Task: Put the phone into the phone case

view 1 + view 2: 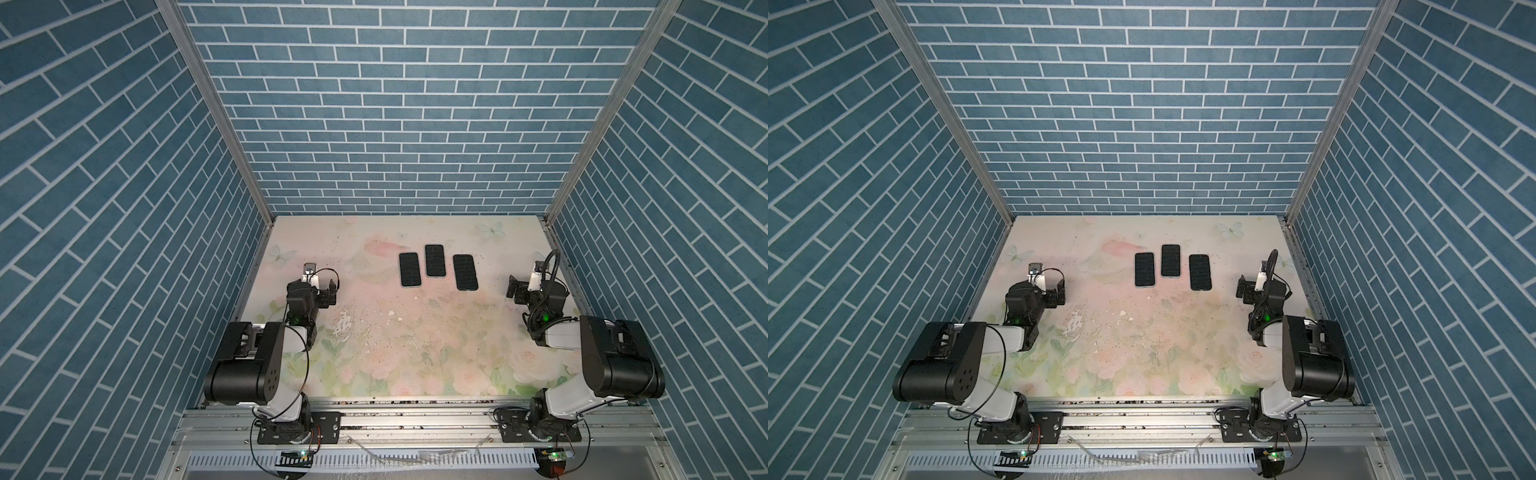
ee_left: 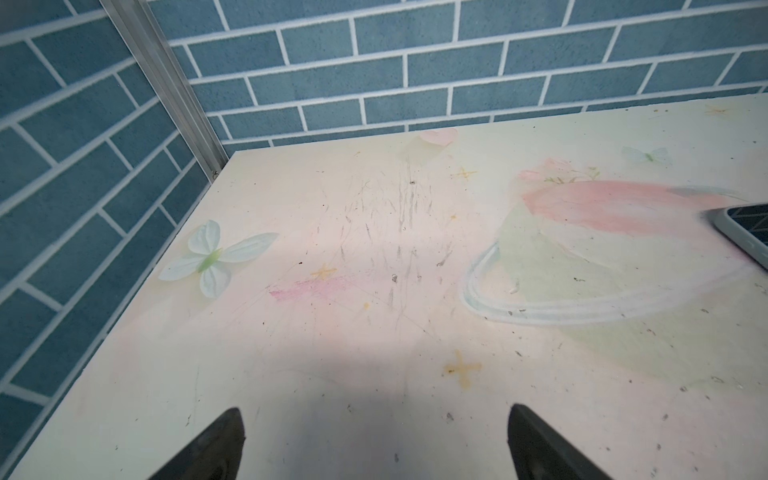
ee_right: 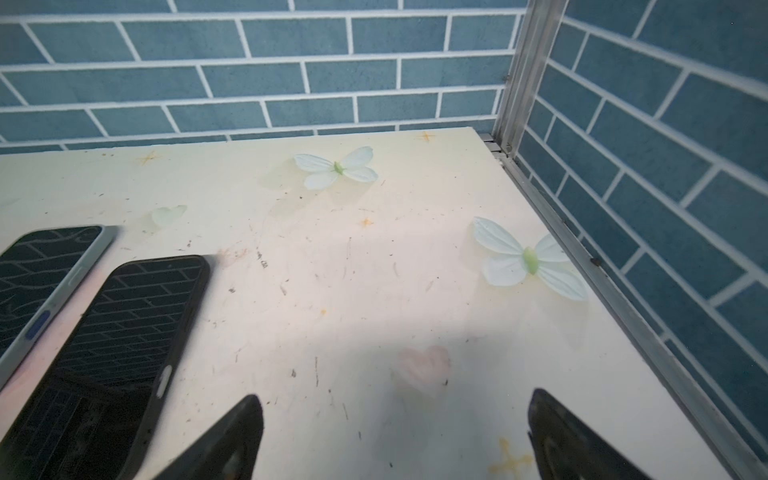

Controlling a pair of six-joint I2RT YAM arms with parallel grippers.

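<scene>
**Evidently Nothing Was Gripped**

Three dark slabs were laid flat in a row at the upper middle of the table (image 1: 374,365): left slab (image 1: 410,269), middle slab (image 1: 435,260), right slab (image 1: 464,272), none touching. Which was phone and which case could not be told from above. The left gripper (image 2: 376,409) and right gripper (image 3: 395,395) were held wide apart and empty near the table's left and right edges.

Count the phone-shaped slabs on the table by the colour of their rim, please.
Pale-rimmed slabs: 2
Black-rimmed slab: 1
Total: 3
</scene>
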